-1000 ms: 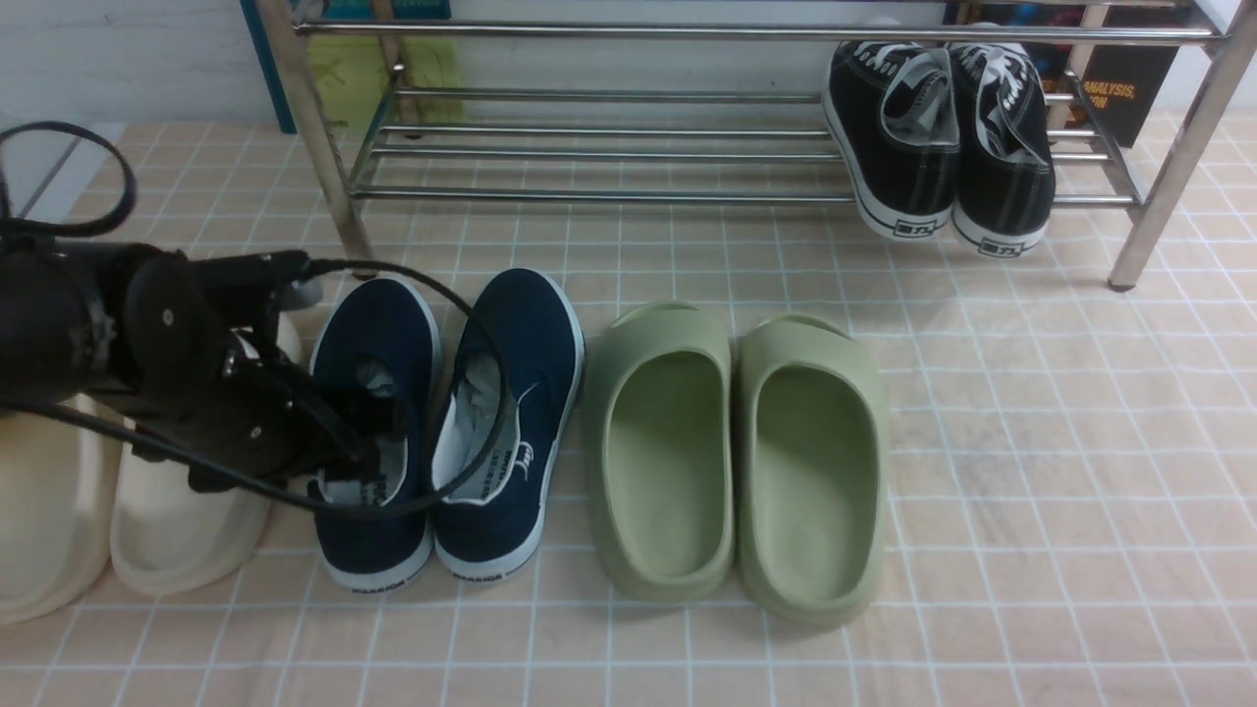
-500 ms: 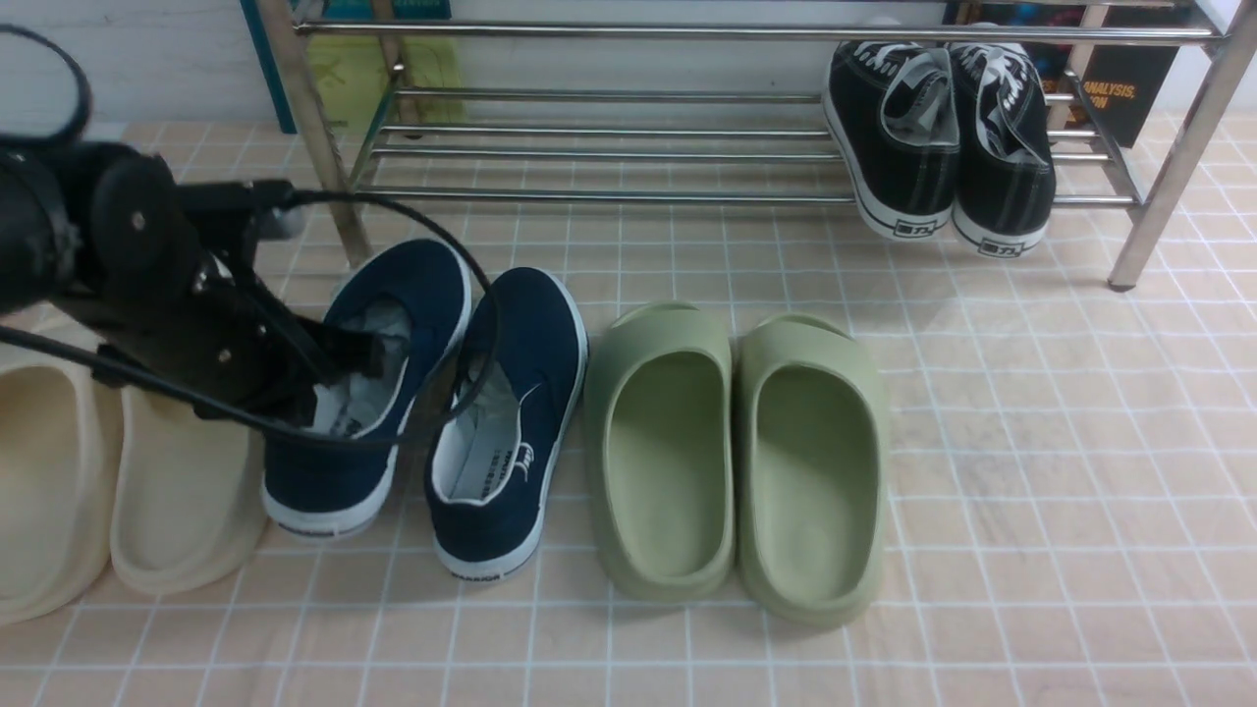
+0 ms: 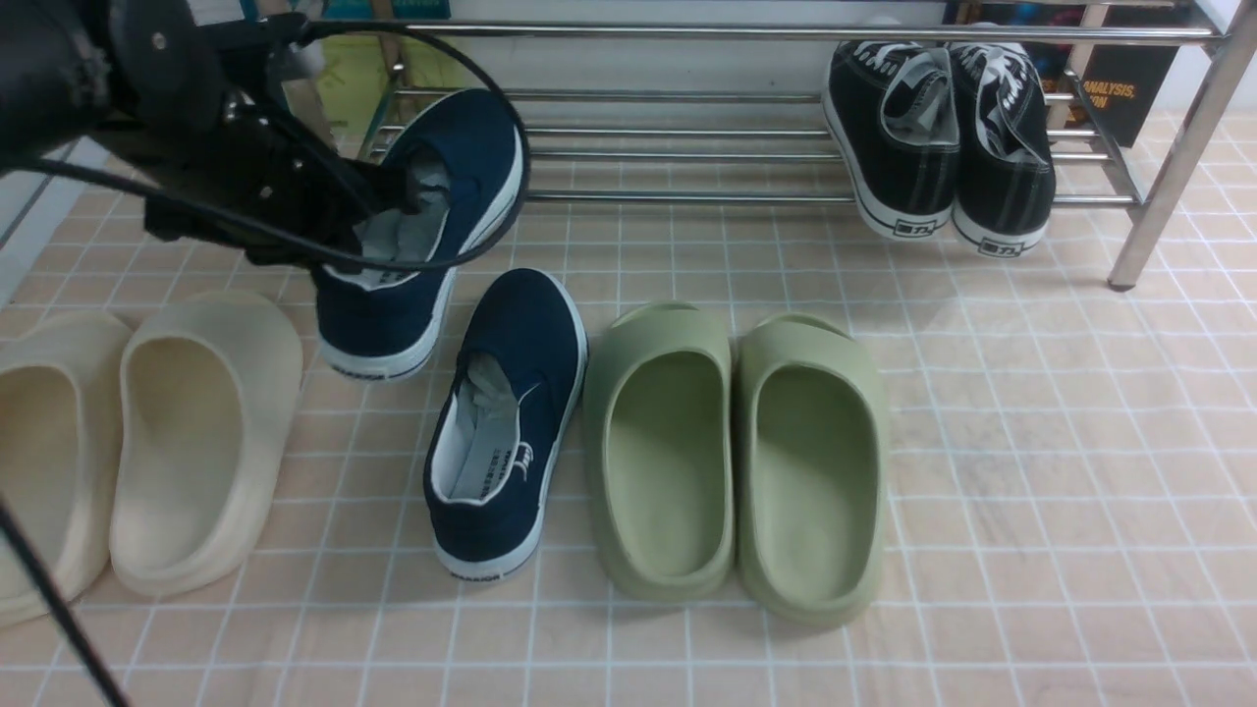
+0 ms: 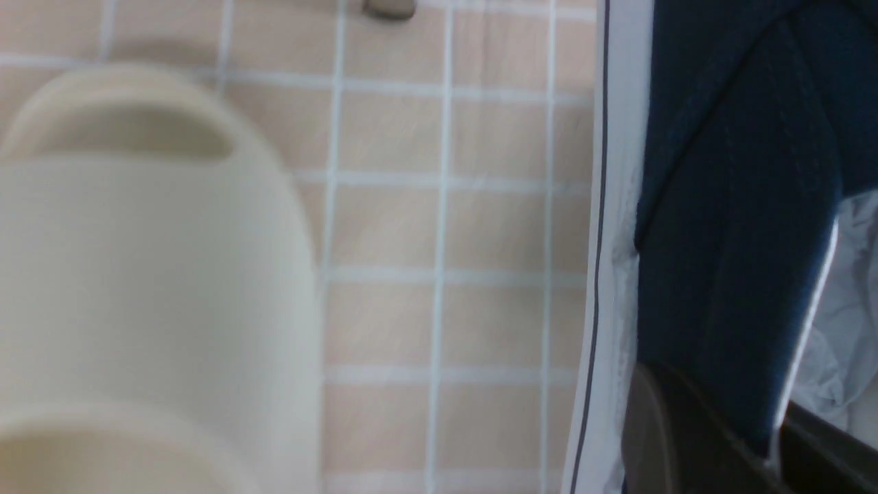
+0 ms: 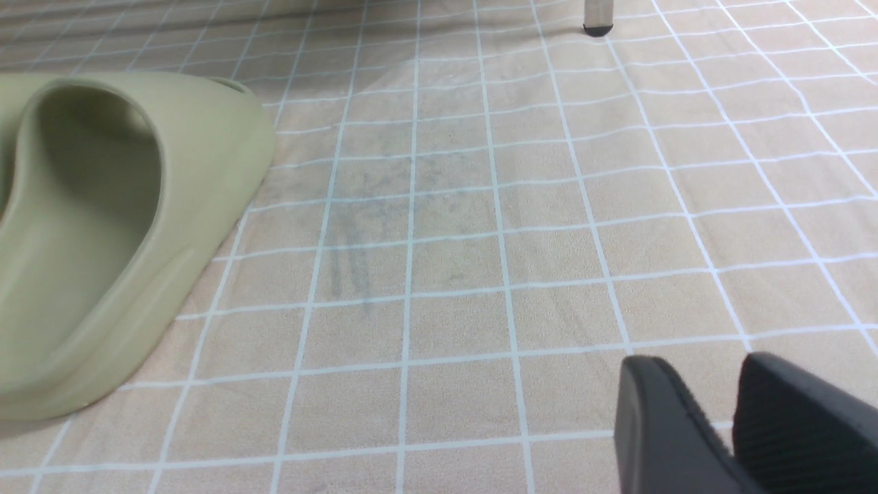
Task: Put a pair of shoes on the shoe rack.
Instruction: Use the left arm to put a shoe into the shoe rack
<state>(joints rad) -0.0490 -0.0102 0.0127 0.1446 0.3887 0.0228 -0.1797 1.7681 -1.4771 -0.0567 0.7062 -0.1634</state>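
My left gripper (image 3: 388, 201) is shut on the side wall of one navy-blue slip-on shoe (image 3: 432, 236) and holds it in the air, toe up, in front of the left end of the chrome shoe rack (image 3: 687, 196). In the left wrist view the shoe's navy canvas wall (image 4: 734, 206) sits between the gripper's (image 4: 775, 439) dark fingers. The other navy shoe (image 3: 511, 412) lies on the tiled floor. My right gripper (image 5: 734, 384) is part open and empty, low over bare floor; it is out of the front view.
Black lace-up sneakers (image 3: 938, 137) sit at the rack's right end. Green slides (image 3: 737, 452) lie right of the floor shoe, cream slides (image 3: 187, 432) left of it. A rack leg (image 5: 597, 20) shows in the right wrist view.
My left gripper has lifted the navy shoe off the floor and carried it up and forward towards the rack. The other navy shoe has hardly moved.
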